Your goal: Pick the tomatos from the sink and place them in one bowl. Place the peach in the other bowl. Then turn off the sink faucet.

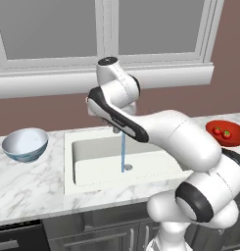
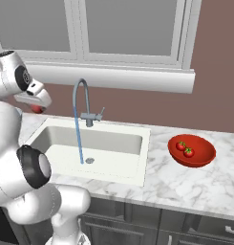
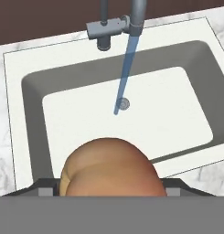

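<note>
The orange-tan peach (image 3: 109,167) sits between the jaws of my gripper (image 3: 109,186), which is shut on it, high above the sink (image 3: 131,119). From the right, the gripper (image 2: 37,106) hangs over the sink's left end with a bit of the peach (image 2: 38,109) showing under it. Both tomatos (image 2: 180,145) (image 2: 188,152) lie in the red bowl (image 2: 204,158) on the counter right of the sink. The white and pale blue bowl (image 1: 24,144) stands left of the sink (image 1: 92,169). The faucet (image 2: 81,98) runs, its water stream falling beside the drain (image 3: 125,103).
White marble counter (image 2: 195,186) surrounds the sink. A window sill (image 2: 113,76) juts out above the faucet. My own arm (image 1: 180,137) crosses over the right half of the sink in the left base view and partly covers the red bowl (image 1: 229,140).
</note>
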Controlling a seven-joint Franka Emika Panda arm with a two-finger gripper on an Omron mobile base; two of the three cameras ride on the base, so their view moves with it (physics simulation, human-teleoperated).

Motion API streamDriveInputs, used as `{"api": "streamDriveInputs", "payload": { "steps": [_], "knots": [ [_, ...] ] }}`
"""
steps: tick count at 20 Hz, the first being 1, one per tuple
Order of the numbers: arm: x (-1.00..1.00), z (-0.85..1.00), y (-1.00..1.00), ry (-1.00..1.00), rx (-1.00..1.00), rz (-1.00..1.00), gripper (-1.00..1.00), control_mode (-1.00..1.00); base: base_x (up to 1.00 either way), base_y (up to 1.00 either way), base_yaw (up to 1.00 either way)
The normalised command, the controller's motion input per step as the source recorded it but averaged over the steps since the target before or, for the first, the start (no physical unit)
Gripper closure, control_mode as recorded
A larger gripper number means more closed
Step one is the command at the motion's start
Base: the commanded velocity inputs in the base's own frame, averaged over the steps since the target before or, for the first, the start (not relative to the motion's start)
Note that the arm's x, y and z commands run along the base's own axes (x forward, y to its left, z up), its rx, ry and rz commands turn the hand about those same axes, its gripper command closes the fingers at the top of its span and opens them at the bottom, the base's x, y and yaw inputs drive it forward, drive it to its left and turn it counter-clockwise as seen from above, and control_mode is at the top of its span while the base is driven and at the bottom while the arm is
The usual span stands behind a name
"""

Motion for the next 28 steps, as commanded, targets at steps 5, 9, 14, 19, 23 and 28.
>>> {"api": "streamDriveInputs", "payload": {
  "steps": [5,9,14,19,23,28],
  "knots": [
    [-0.34,0.00,0.13,-0.02,0.00,0.07,1.00,-1.00,0.00,0.00,0.00],
    [-0.35,-0.27,0.05,-0.16,0.09,0.09,1.00,-1.00,0.00,0.00,0.00],
    [-0.14,-0.49,0.07,-0.25,0.20,0.11,1.00,-1.00,0.00,0.00,0.00],
    [0.00,-0.18,0.16,-0.11,0.25,0.08,1.00,-1.00,0.00,0.00,0.00],
    [0.00,0.17,0.26,0.01,0.17,0.01,1.00,-1.00,0.00,0.00,0.00],
    [0.00,0.31,0.36,0.07,0.09,0.00,1.00,-1.00,0.00,0.00,0.00]
  ]
}}
